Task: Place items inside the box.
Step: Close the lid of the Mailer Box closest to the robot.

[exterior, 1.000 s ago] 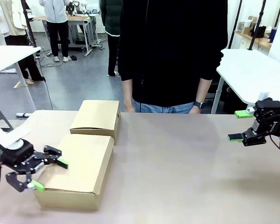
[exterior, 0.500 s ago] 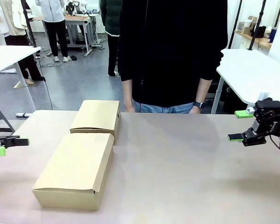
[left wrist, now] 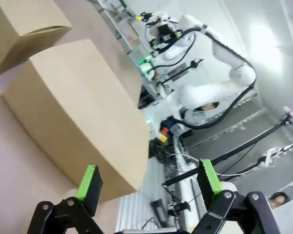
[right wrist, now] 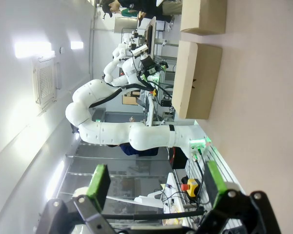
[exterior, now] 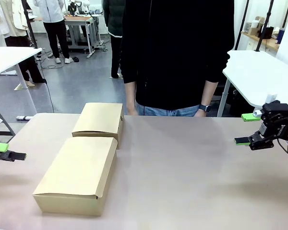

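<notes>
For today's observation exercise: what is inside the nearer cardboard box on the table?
That cannot be seen. The nearer cardboard box lies closed, its flat top bare, so its contents are hidden. Behind it, a second closed box stands on the table.

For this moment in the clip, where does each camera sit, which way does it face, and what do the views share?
Front view: fixed between the arms, facing across the table at the standing person; left claw at picture left edge, right claw at right, both open.
Left wrist view: behind the open left claw, rolled sideways, facing the near cardboard box.
Right wrist view: behind the open right claw, rolled, looking across the table.
Shared: every view shows the near cardboard box and far cardboard box.
</notes>
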You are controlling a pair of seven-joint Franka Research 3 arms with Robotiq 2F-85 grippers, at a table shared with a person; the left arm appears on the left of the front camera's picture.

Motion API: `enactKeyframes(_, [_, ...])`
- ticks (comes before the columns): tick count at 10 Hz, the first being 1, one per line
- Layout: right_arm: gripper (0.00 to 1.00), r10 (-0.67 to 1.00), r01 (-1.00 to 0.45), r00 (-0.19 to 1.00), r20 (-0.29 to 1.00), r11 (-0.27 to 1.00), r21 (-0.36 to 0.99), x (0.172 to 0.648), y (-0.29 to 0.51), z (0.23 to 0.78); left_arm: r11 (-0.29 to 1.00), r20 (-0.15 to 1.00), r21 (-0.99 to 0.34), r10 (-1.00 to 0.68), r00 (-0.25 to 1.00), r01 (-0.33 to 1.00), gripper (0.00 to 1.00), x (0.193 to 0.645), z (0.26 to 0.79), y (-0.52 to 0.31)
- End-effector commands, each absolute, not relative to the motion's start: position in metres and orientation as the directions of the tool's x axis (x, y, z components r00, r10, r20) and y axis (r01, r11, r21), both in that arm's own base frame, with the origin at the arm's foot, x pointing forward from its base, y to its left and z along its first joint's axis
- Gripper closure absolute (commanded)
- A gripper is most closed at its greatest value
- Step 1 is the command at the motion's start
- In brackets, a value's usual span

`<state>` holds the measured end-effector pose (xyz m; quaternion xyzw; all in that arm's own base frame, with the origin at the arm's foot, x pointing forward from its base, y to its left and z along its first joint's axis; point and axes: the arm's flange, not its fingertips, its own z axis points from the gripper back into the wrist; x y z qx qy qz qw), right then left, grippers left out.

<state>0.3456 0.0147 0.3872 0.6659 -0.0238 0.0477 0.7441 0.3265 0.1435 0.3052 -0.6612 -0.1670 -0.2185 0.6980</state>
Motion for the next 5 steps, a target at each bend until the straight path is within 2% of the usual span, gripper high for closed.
enactKeyframes(1, [0.0,0.021,-0.083,0.997,0.081,0.114,0.99,0.3461,0.016,0.3919,0.073,0.55,-0.827,-0.097,0.83,0.557,0.0,0.3248,0.3058,0.1421])
enactKeyframes(5, [0.0,0.021,-0.083,0.997,0.081,0.114,0.99,0.3461,0.016,0.3919,0.073,0.55,-0.827,-0.097,0.83,0.557,0.0,0.3248,0.3058,0.1421])
